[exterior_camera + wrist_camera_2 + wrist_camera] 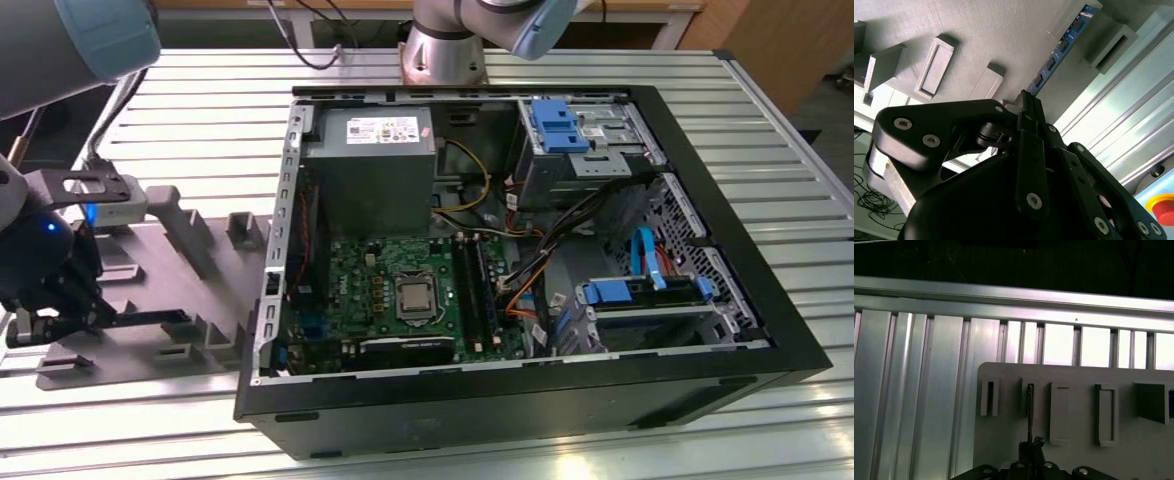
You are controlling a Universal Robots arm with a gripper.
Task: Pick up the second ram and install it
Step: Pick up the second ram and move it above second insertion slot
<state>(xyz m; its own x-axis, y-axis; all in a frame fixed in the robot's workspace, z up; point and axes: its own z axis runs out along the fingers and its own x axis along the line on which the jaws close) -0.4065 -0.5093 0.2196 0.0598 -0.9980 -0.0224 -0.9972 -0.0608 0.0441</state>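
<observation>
The second ram (1054, 55) is a thin blue-black stick seen edge-on, lying along the grey holder tray (979, 30). My gripper (1024, 100) has its black fingers drawn together on one end of it. In the exterior view the gripper (60, 318) is low over the tray (187, 250) at the exterior view's left, and the ram (147, 318) juts out from it as a dark bar. In the first wrist view the ram (1029, 410) is a thin dark line running from the gripper (1030, 447) over a tray slot. I cannot tell whether it is lifted clear of the tray.
The open computer case (721, 370) lies to the exterior view's right of the tray, with the green motherboard (400, 290), its long black slots (470, 285) and the grey power supply (371, 165). Ribbed aluminium table (929, 390) surrounds the tray. A red button (1164, 207) sits nearby.
</observation>
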